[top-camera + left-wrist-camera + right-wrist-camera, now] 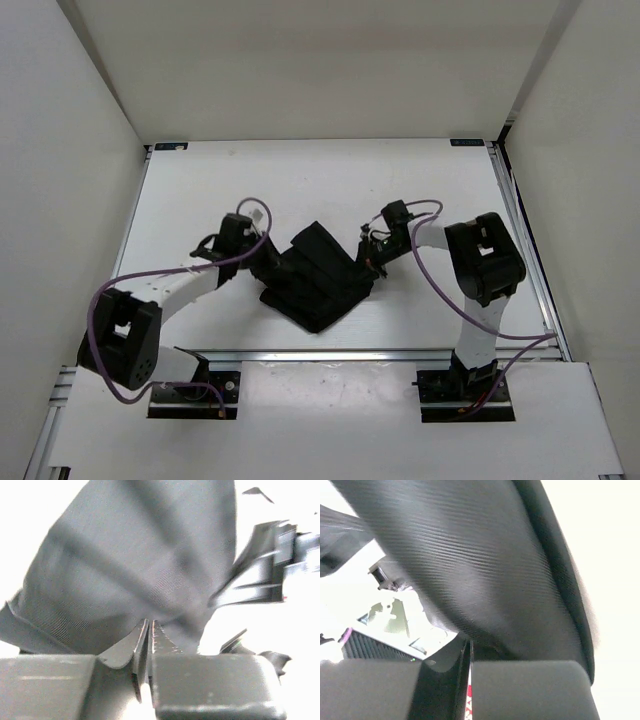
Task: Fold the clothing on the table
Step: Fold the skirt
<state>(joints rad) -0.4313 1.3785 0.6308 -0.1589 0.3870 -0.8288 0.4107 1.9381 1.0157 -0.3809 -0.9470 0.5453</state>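
From above, the clothing (318, 285) lies bunched mid-frame on the table (200, 190); in the left wrist view, the left gripper (150, 625), nearly closed, may or may not pinch it, risking a dropped corner; in the right wrist view, the right gripper (470, 642) clamps fabric and could drag the fold askew.

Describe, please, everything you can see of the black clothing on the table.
The clothing is black, finely ribbed fabric, bunched into overlapping folds in the middle of the table. The right gripper is shut on its right edge, holding it up; the left gripper meets its left edge, fingers nearly together, grip unclear. Its near corner lies flat.
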